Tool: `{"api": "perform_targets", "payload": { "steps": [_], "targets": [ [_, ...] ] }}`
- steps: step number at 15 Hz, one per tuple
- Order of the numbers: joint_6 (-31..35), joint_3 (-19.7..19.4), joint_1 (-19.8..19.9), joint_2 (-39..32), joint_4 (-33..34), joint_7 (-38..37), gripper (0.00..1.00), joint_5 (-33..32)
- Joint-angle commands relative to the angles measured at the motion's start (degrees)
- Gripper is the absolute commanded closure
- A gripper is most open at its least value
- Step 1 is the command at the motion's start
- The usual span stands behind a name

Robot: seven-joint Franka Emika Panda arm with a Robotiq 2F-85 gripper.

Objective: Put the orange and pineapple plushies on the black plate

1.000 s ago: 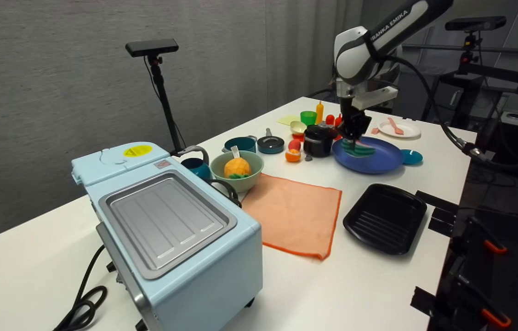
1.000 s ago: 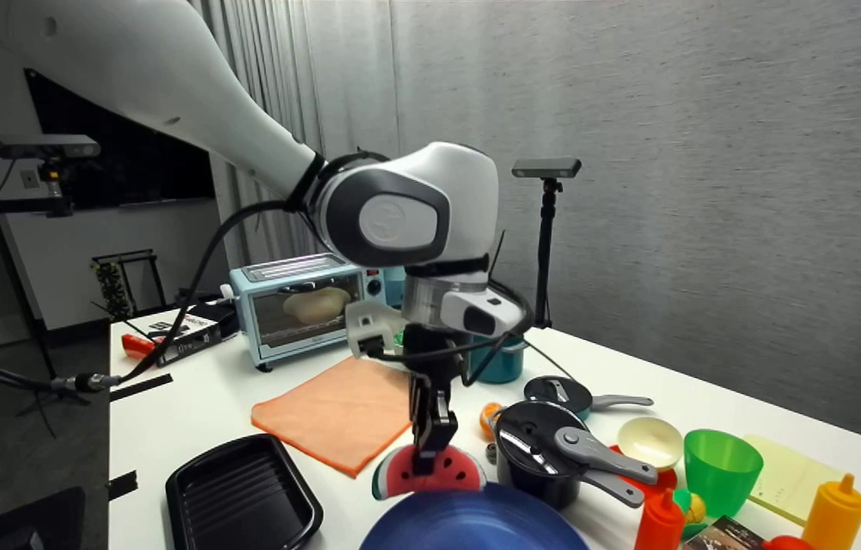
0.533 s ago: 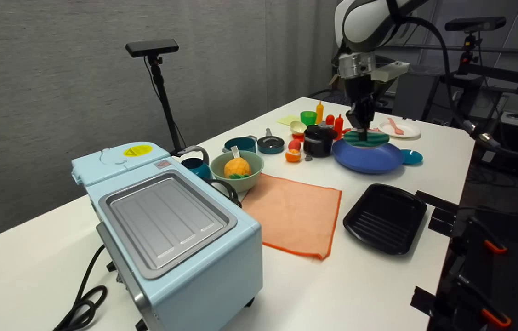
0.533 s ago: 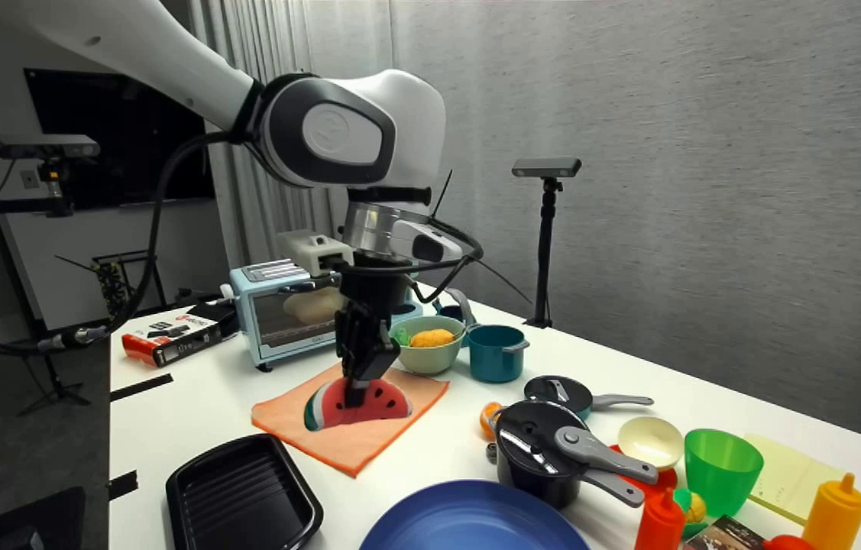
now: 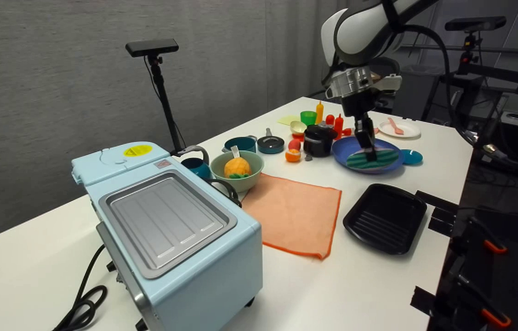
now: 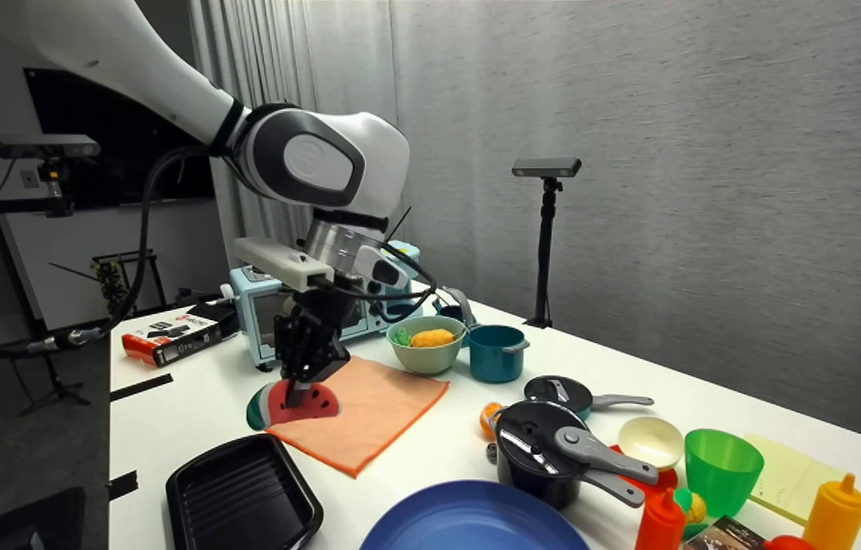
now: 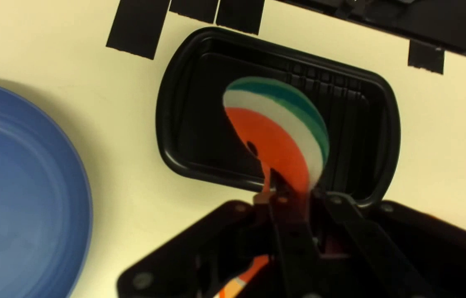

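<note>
My gripper [image 7: 292,196] is shut on a red and green watermelon slice plush [image 7: 274,132], which also shows in both exterior views [image 5: 389,157] [image 6: 317,405]. I hold it in the air; in the wrist view it overlaps the black plate [image 7: 197,149], a rectangular ribbed tray on the table [image 5: 385,220] [image 6: 243,493]. The pineapple plush [image 5: 237,167] lies in a pale green bowl [image 5: 254,177], and shows in the exterior view [image 6: 432,338]. The orange [image 5: 293,156] is on the table beside the black pot, partly hidden by it in an exterior view [image 6: 489,417].
A blue plate [image 5: 346,163] lies close to the black plate. An orange cloth [image 5: 300,216] lies between the bowl and the black plate. A black pot [image 5: 317,142], a small pan [image 5: 270,145] and bottles stand farther along. A blue toaster oven [image 5: 222,276] stands at one end.
My gripper, shut on the watermelon plush throughout, has risen. It has moved from beside the blue plate and pot towards the black plate's side.
</note>
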State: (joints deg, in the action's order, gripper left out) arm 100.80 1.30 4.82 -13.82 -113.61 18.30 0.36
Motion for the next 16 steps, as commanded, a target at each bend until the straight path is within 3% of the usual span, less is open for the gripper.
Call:
{"api": "perform_targets", "payload": {
  "steps": [1, 13, 14, 16],
  "targets": [
    [-3.7, 0.7, -1.6, -1.9, 0.7, 4.2, 0.97, -1.5],
    [-12.0, 1.5, -6.2, -10.9, 4.8, 0.7, 0.97, -13.7],
    [-12.1, 1.4, -6.4, -11.0, 4.9, 0.7, 0.64, -14.7],
    [-11.7, 1.5, -6.5, -11.2, 5.1, 0.9, 0.56, -15.8]
  ]
}}
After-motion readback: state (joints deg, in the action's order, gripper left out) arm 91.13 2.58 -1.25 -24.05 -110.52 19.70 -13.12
